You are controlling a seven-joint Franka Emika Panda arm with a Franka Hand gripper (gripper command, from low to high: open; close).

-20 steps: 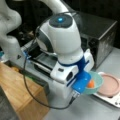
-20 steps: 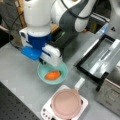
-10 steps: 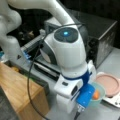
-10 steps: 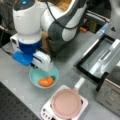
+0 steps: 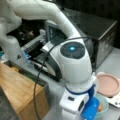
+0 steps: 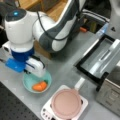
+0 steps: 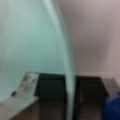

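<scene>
Gripper (image 6: pixel 29 72) low at the bowl's (image 6: pixel 28 81) left rim in a front view; wrist view shows the rim (image 7: pixel 65 65) between the fingers, jaws narrow, clamped on it; carrot (image 6: pixel 40 86) in the bowl just right of the gripper; pink pan (image 6: pixel 66 103) on the hob further right.

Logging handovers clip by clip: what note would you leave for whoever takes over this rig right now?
Gripper: down at the teal bowl, fingers either side of its rim in the wrist view.
Teal bowl: held above the grey table, with an orange piece, perhaps carrot, inside.
Beside it: pink pan on a white hob.
Done: gripper at the rim. Bowl already lifted.
</scene>
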